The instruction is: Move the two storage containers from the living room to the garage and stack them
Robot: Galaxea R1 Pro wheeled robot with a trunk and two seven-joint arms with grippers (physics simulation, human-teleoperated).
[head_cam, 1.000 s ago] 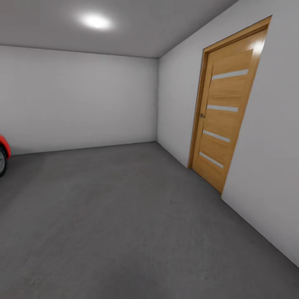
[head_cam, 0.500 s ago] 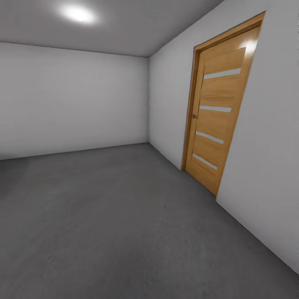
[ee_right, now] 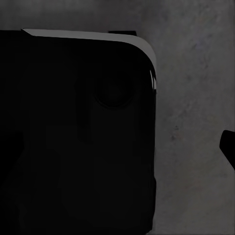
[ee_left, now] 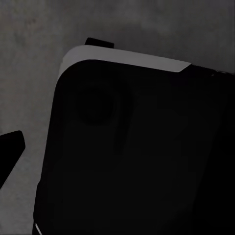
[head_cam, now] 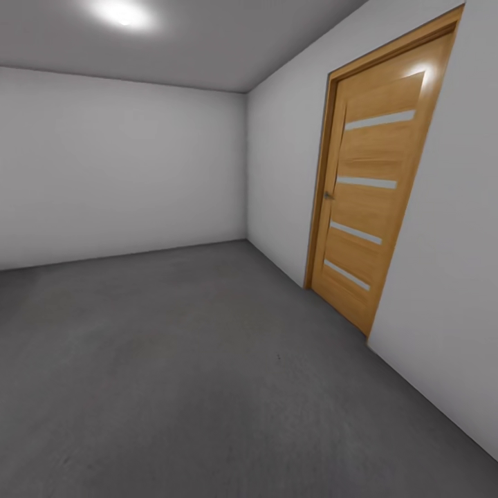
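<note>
I am in the garage, with its dark grey concrete floor (head_cam: 207, 360) spreading ahead between plain white walls (head_cam: 117, 166). The two storage containers and the living room are out of view. In the left wrist view a dark fingertip (ee_left: 10, 149) pokes in beside the robot's black body (ee_left: 137, 147), above the concrete floor (ee_left: 29, 73). In the right wrist view another dark fingertip (ee_right: 229, 144) shows at the edge, next to the black body (ee_right: 73, 137) and over the floor (ee_right: 191, 98). Neither fingertip touches anything.
A closed wooden door (head_cam: 373, 200) with pale horizontal strips stands in the right-hand wall. A ceiling light (head_cam: 121, 14) glows overhead. The back wall meets the right wall at a corner (head_cam: 246, 173) ahead.
The head view has swung to the right: the red car's edge at the far left a second ago has slid out of the picture. The door stands slightly nearer now.
</note>
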